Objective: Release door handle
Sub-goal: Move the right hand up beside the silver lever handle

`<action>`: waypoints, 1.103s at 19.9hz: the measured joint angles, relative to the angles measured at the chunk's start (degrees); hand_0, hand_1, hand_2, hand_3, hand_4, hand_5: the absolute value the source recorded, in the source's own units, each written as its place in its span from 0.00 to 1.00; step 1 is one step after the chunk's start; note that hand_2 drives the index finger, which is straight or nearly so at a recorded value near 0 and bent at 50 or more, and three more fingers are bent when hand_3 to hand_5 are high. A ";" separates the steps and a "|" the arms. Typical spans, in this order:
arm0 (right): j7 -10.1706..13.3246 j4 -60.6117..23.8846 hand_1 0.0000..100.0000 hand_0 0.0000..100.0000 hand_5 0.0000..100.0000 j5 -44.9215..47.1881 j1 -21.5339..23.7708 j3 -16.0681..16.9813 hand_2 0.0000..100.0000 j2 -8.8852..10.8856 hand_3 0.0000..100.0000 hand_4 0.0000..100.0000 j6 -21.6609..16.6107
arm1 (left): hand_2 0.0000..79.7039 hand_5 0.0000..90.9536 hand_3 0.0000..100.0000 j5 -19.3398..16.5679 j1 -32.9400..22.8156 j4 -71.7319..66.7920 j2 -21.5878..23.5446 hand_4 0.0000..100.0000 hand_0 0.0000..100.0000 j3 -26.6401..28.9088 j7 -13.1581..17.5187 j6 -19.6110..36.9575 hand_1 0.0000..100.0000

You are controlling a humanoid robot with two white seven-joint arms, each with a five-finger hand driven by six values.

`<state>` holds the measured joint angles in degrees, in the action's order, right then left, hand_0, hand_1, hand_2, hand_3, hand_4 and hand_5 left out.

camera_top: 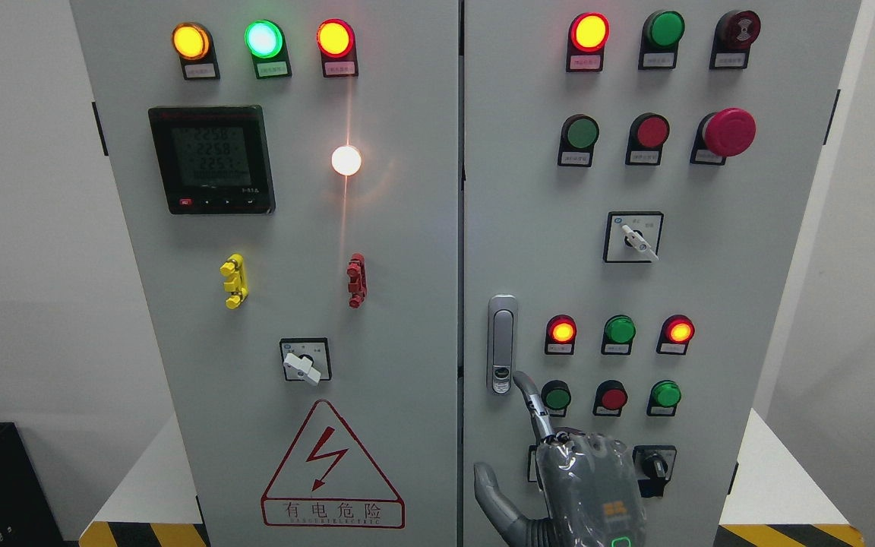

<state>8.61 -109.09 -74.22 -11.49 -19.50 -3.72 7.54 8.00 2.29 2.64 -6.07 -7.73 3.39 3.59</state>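
The silver door handle (502, 334) lies flush and upright in its recess at the left edge of the right cabinet door (741, 319). My right hand (501, 424) rises from the bottom edge just below it, its back toward me. The index finger (532, 403) stretches up, and its tip ends right beside the handle's lower end, at the keyhole. The thumb (492, 490) sticks out to the left, away from the door handle. The hand holds nothing and no finger wraps the handle. My left hand is out of view.
Both grey cabinet doors are closed, meeting at a seam (460, 304). Lit and unlit push buttons (620, 330), rotary switches (635, 239) and a red emergency mushroom (728, 133) crowd the right door around the hand. The left door carries a meter (212, 159) and a warning triangle (331, 471).
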 measured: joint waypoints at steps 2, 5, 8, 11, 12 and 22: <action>0.43 0.40 0.35 0.40 1.00 -1.45 -0.23 -0.11 0.00 -0.13 1.00 1.00 0.13 | 0.00 0.00 0.00 0.00 0.00 0.00 0.00 0.00 0.12 0.00 0.00 0.00 0.56; 0.77 0.91 0.35 0.40 1.00 -3.59 -0.44 -0.38 0.00 -0.33 1.00 1.00 0.40 | 0.00 0.00 0.00 0.00 0.00 0.00 0.00 0.00 0.12 0.00 0.00 0.00 0.56; 0.82 1.50 0.35 0.40 1.00 -4.92 -0.62 -0.63 0.00 -0.50 1.00 1.00 0.93 | 0.00 0.00 0.00 0.00 0.00 0.00 0.00 0.00 0.12 0.00 0.00 0.00 0.56; 0.86 2.22 0.35 0.40 1.00 -6.09 -1.08 -0.95 0.00 -0.78 1.00 1.00 1.83 | 0.00 0.00 0.00 0.00 0.00 0.00 0.00 0.00 0.12 0.00 0.00 0.00 0.56; 0.86 2.48 0.35 0.40 1.00 -6.35 -1.25 -1.06 0.00 -0.89 1.00 1.00 1.97 | 0.00 0.00 0.00 0.00 0.00 0.00 0.00 0.00 0.12 0.00 0.00 0.00 0.56; 0.87 4.99 0.35 0.40 1.00 -8.59 -2.18 -1.91 0.00 -1.59 1.00 1.00 3.66 | 0.00 0.00 0.00 0.00 0.00 0.00 0.00 0.00 0.12 0.00 0.00 0.00 0.56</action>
<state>9.48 -104.10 -82.81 -13.66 -21.41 -5.31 11.20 8.00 2.29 2.64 -6.06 -7.73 3.39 3.59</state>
